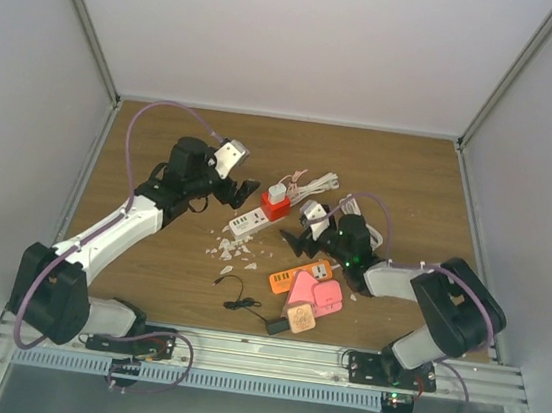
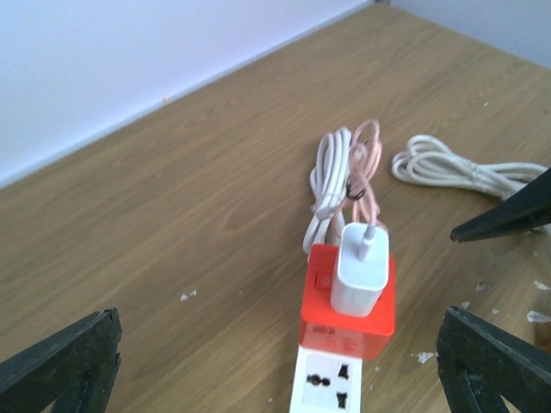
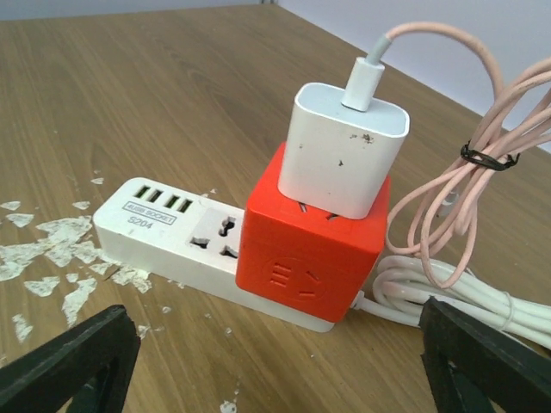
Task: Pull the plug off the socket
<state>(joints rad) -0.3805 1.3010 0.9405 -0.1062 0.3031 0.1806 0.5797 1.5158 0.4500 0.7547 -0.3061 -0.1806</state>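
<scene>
A white charger plug (image 1: pixel 277 194) with a pink cable sits on top of a red cube socket (image 1: pixel 274 208), which stands on one end of a white power strip (image 1: pixel 243 225). The plug (image 3: pixel 344 146), the cube (image 3: pixel 314 245) and the strip (image 3: pixel 164 228) fill the right wrist view. They also show in the left wrist view: plug (image 2: pixel 362 271), cube (image 2: pixel 344 323). My left gripper (image 1: pixel 240 194) (image 2: pixel 277 344) is open, to the left of the cube. My right gripper (image 1: pixel 298 231) (image 3: pixel 274 314) is open, just right of the strip. Neither touches the plug.
Coiled white cable (image 3: pixel 448 292) and bundled pink cable (image 3: pixel 482 155) lie beside the cube. White flakes (image 1: pixel 230 249) litter the table by the strip. An orange power strip (image 1: pixel 301 275), pink adapters (image 1: pixel 316 294) and a black cable (image 1: pixel 237 292) lie near the front. Walls enclose the table.
</scene>
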